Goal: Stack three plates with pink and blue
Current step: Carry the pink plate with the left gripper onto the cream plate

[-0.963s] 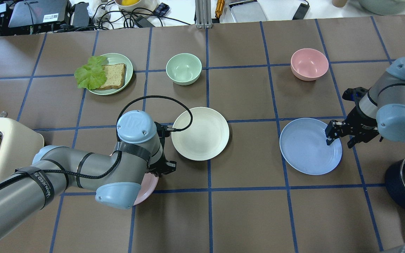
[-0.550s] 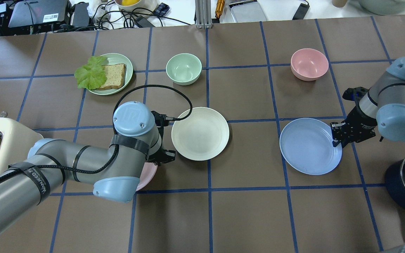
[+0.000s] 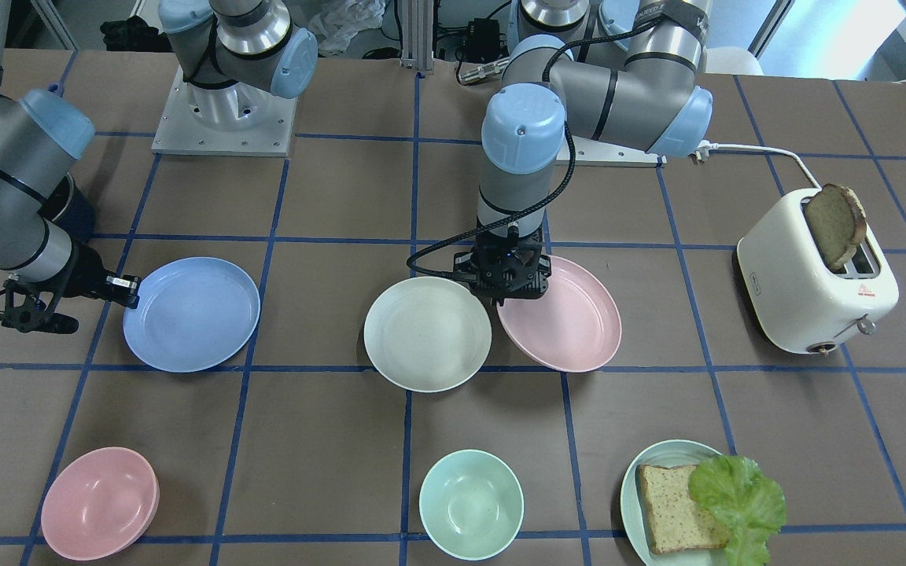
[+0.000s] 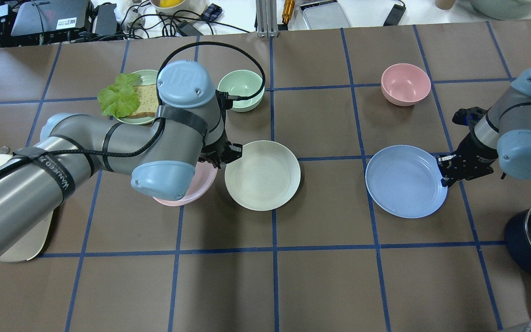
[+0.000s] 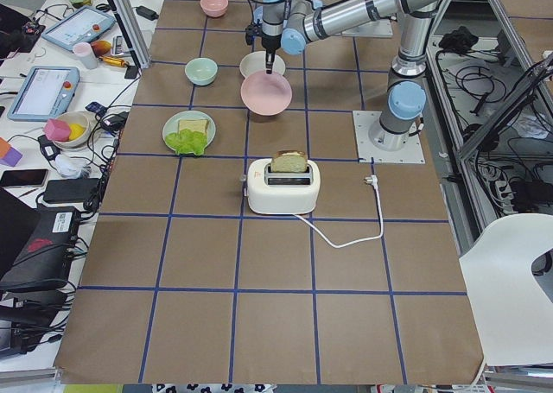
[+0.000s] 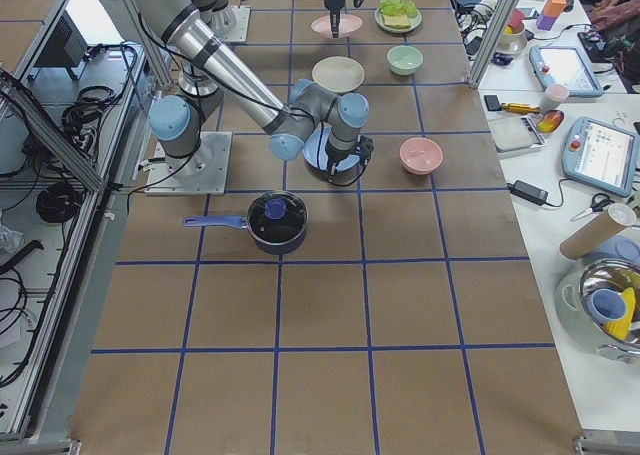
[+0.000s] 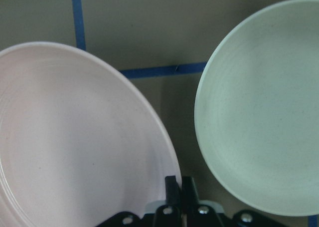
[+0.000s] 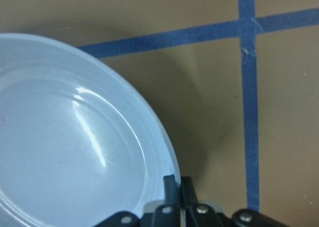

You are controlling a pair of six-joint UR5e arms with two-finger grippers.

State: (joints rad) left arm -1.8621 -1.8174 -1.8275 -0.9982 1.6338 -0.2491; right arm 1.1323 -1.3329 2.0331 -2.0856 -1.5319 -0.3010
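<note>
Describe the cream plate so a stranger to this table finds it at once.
From the white toaster, follow the row of three plates across the middle. Past the pink plate, before the blue plate, lies the cream plate: the only one not gripped.

Brown blue-taped table (image 4: 330, 286), cluttered white desk (image 4: 367, 13) beyond.

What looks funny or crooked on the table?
Nothing is spilled or broken. The pink plate looks tilted, pinched at its rim by the left hand; the right hand pinches the rim of the blue plate.
</note>
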